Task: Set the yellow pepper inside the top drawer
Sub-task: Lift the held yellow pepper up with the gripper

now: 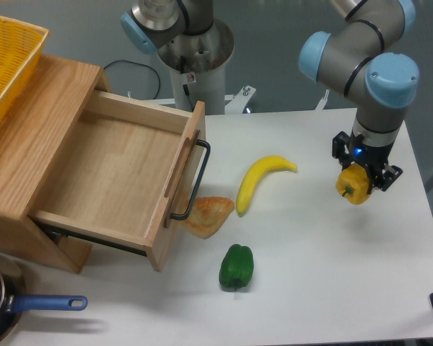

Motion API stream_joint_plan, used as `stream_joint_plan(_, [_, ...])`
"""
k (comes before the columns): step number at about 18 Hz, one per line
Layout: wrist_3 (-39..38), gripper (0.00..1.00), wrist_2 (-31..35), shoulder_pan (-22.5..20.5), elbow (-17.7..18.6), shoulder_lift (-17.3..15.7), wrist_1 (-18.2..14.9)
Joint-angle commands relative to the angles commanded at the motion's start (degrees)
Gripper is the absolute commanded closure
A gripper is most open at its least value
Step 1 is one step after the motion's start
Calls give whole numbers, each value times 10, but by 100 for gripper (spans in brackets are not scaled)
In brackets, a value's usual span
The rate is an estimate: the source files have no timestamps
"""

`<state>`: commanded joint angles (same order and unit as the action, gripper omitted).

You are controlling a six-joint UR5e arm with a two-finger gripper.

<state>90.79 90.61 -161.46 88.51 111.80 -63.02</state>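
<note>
Fingers (363,175): clenched on the yellow pepper (353,186), held above the surface's (332,274) right side. Carry it high over the banana (258,180); you release only once inside the open top drawer (108,169).

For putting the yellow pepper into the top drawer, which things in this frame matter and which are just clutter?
Belong to the job:
yellow pepper, held off the table in the gripper
top drawer, pulled open, nothing in it

Just lying about:
banana
green pepper
pastry by the drawer handle
yellow basket on the cabinet
blue-handled pan
</note>
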Motion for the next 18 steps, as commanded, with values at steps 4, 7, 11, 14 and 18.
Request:
stream_joint_plan(4, [0,70,0,0,-1,-1,0])
stream_joint_plan(7, [0,70,-1,-1,0,-4,0])
stream_joint_plan(11, [-5,70,-2,-2,0,-17,-1])
stream_joint_plan(14, [-6,70,-3,-3,0,-31,-20])
stream_joint_plan(18, [-8,70,-5,-2,0,-47,-54])
